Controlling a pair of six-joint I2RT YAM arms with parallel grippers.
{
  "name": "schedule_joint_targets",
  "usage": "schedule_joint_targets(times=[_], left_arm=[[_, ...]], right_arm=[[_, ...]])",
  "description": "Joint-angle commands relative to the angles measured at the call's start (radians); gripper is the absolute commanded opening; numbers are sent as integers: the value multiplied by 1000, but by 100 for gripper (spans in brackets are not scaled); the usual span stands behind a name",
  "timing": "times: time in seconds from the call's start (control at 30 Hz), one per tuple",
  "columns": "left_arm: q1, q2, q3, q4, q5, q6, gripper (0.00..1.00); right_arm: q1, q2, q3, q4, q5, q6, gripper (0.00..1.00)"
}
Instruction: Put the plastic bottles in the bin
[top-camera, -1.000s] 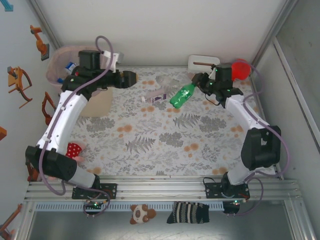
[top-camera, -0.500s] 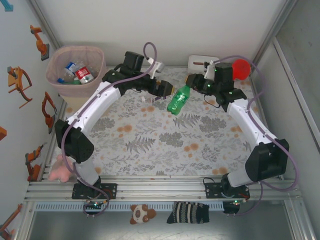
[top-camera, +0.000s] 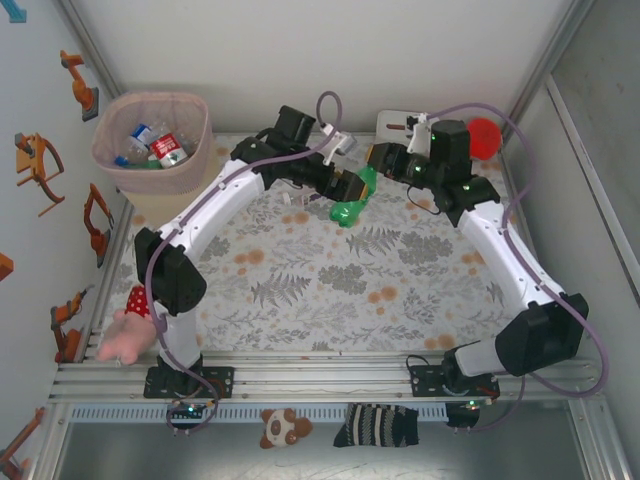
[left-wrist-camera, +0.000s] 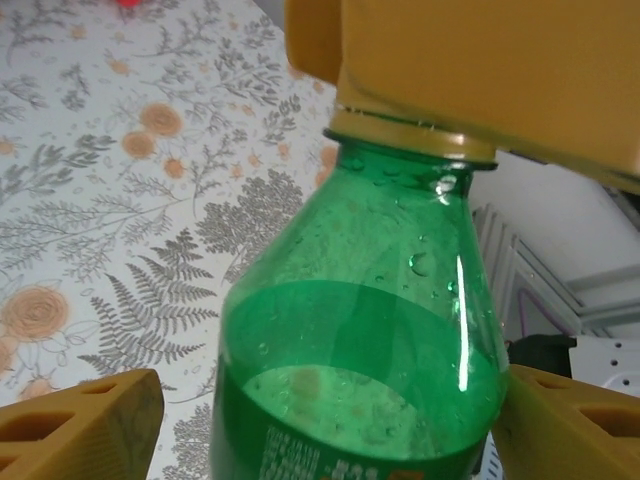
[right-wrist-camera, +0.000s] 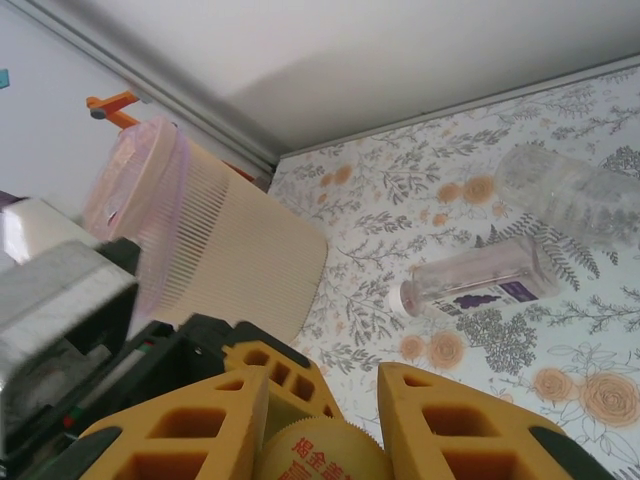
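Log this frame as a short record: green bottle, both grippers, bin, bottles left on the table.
green bottle: held above the table, between both grippers
right gripper: shut on its yellow cap
left gripper: open, fingers straddling the bottle's body
bin: far left, several bottles inside
clear bottles: two lying on the table

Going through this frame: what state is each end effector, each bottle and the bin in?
bin: upright, lined, several bottles inside.
green bottle: capped, held off the table, outside the bin.
right end effector: shut on the green bottle's cap.
left end effector: open, straddling the green bottle.
purple-labelled bottle: capped, lying on its side on the table.
clear bottle: lying on its side on the table.
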Motion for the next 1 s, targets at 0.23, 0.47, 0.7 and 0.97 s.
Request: schedule_joint_targets(times=[0.23, 0.47, 0.7, 0.97], left_arm=[[-21, 22, 16, -67, 110, 77, 74], [-21, 6, 25, -71, 74, 90, 60], [-15, -20, 31, -80, 12, 107, 50], [29, -66, 57, -146, -113, 122, 48]], right_arm=[[9, -31, 48, 4, 14, -7, 20], [12, -30, 54, -5, 16, -8, 22], [14, -42, 72, -36, 44, -23, 43], [14, -82, 104, -137, 149, -85, 71]])
